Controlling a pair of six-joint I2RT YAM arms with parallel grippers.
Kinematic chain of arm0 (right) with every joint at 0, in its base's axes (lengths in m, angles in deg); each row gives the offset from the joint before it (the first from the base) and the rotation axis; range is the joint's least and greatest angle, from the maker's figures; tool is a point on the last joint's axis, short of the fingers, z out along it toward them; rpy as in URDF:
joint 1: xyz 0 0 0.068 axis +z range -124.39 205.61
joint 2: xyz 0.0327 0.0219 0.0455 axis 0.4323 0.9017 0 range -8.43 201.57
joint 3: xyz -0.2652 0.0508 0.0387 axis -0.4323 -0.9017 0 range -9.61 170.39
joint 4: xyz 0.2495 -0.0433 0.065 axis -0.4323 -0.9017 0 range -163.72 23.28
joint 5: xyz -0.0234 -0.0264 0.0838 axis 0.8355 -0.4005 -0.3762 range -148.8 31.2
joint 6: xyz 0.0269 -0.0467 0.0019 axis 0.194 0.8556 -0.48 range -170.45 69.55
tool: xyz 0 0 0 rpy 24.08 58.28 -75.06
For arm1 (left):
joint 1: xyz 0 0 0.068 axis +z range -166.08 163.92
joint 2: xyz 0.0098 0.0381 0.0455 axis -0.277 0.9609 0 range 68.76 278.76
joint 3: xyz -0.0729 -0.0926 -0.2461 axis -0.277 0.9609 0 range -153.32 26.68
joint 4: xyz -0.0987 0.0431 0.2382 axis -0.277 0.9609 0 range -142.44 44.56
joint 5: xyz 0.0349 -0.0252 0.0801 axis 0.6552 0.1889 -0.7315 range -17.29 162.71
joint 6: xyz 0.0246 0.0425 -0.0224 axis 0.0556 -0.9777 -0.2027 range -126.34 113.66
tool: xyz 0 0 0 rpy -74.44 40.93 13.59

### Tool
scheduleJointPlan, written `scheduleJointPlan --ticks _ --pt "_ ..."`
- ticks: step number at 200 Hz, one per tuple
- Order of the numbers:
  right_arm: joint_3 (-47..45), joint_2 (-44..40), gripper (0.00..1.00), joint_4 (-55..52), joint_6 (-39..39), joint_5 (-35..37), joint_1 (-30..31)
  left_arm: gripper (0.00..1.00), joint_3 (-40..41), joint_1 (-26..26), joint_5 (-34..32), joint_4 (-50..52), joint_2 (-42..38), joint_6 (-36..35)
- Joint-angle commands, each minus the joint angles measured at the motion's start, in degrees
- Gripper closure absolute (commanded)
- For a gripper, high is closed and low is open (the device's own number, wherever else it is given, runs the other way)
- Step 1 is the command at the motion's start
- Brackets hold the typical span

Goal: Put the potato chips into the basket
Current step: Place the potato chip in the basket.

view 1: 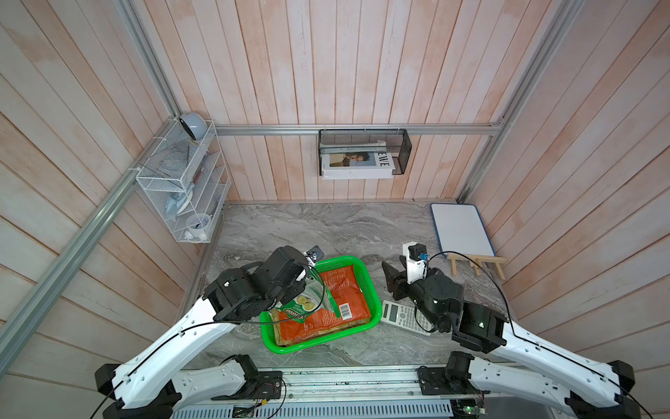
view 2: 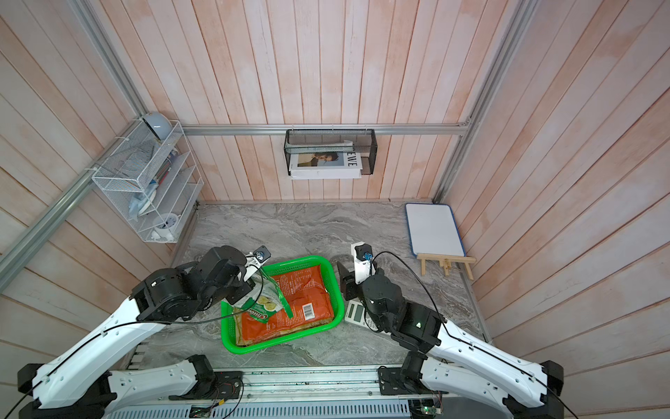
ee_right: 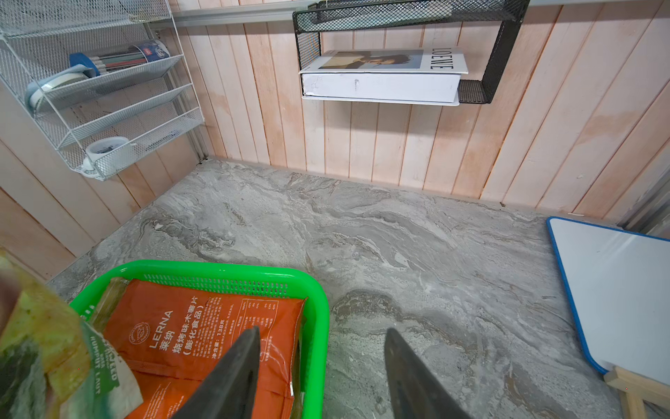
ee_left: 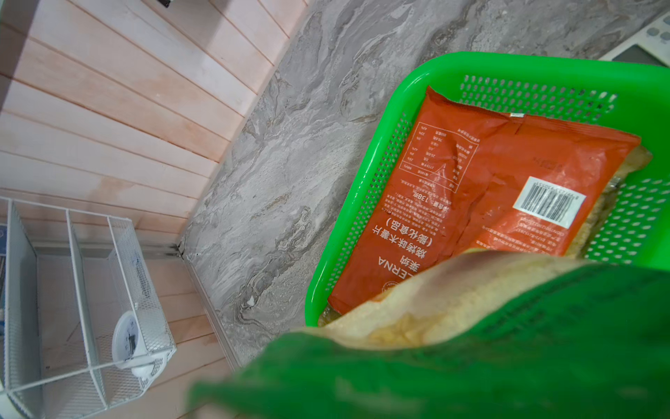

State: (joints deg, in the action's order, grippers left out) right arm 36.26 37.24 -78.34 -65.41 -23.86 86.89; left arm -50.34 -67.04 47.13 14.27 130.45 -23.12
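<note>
The green basket (view 1: 290,349) (view 2: 253,349) (ee_left: 507,60) (ee_right: 224,268) stands on the marble table between the arms. An orange-red chips bag (view 1: 344,290) (view 2: 311,290) (ee_left: 489,174) (ee_right: 188,337) lies flat in it, back side up, on top of a tan bag (view 1: 319,334) of which only the edges show. My left gripper (view 1: 308,277) is shut on a white-and-green chips bag (view 1: 308,304) (view 2: 266,301) (ee_left: 471,344) (ee_right: 54,344), which hangs over the basket's left half and hides the jaws in the left wrist view. My right gripper (ee_right: 322,331) (view 1: 395,266) is open and empty, above the basket's right rim.
A white calculator (view 1: 402,317) (view 2: 353,312) lies right of the basket, under the right arm. A whiteboard on a wooden easel (view 1: 462,230) stands at the back right. A white wire rack (view 1: 181,181) and a black mesh basket holding a book (view 1: 362,156) hang on the walls.
</note>
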Motion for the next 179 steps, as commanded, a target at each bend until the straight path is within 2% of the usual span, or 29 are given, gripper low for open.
scheduleJointPlan --ticks 1,27,62,87,104,109,118,132,154,179 --pt "-0.3 -1.36 0.42 -1.56 -0.62 1.96 0.42 1.0 2.1 -0.19 3.46 -7.83 1.23 -6.37" --pt "-0.58 -1.98 0.42 -1.96 -0.47 2.41 0.42 1.0 4.74 -0.15 5.53 -14.85 4.22 -10.81" --pt "-0.64 -2.82 0.42 -2.71 -0.48 3.07 0.41 1.0 3.14 0.96 9.2 -17.91 12.71 -11.58" --pt "-0.45 -3.37 0.42 -3.37 -0.2 3.38 0.42 0.92 -1.29 1.63 10.77 -15.52 20.82 -9.51" --pt "-0.52 -3.66 0.41 -3.76 -0.06 3.69 0.42 0.78 -4.98 1.89 11.81 -13.26 25.32 -7.28" --pt "-0.52 -3.74 0.41 -3.76 0.0 3.65 0.38 0.71 -5.91 1.99 11.44 -12.96 26.05 -6.34" --pt "-0.45 -3.83 0.41 -3.77 0.01 3.69 0.42 0.53 -6.87 2.46 10.64 -13.11 26.35 -4.35" --pt "-0.35 -3.7 0.41 -3.85 0.03 3.65 0.42 0.37 -6.56 4.44 9.38 -15.05 24.67 -0.08" --pt "-0.27 -3.48 0.41 -4.03 -0.05 3.43 0.37 0.33 -3.07 10.65 10.07 -16.65 19.74 10.98" --pt "-1.18 -3.01 0.41 -3.12 -0.24 3.12 0.42 0.33 2.95 17.76 13.98 -10.84 16.3 24.68"
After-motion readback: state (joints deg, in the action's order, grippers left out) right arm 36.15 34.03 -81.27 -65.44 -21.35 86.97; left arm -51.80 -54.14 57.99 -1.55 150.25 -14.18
